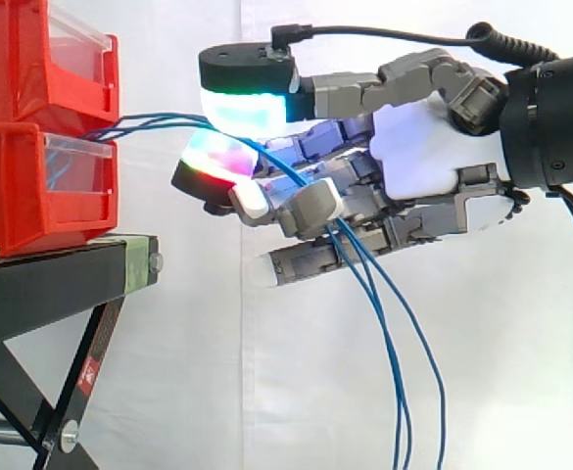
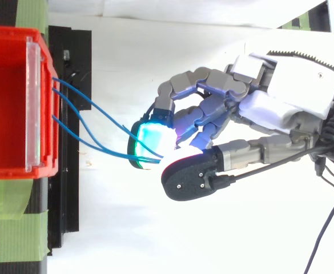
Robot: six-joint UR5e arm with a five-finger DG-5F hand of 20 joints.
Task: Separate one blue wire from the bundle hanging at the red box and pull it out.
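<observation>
Several thin blue wires point(image 1: 159, 121) leave the front of the red bins point(image 1: 41, 127) and run right into my hand point(image 1: 413, 157). In the top view the blue wires point(image 2: 92, 117) fan out from the red bin's point(image 2: 9, 103) clear front and converge at my fingertips. My hand point(image 2: 269, 108) is curled, with the glowing thumb pad point(image 1: 242, 108) and a glowing fingertip point(image 1: 213, 162) pinched together on the wires. Behind the pinch the wires thread between my fingers and hang down in long strands point(image 1: 404, 392). How many wires sit inside the pinch is hidden.
The bins are stacked on a black stand point(image 1: 61, 284) with green tape point(image 2: 12, 234) on its top. A white curtain forms the background. Open space lies below and to the right of the stand.
</observation>
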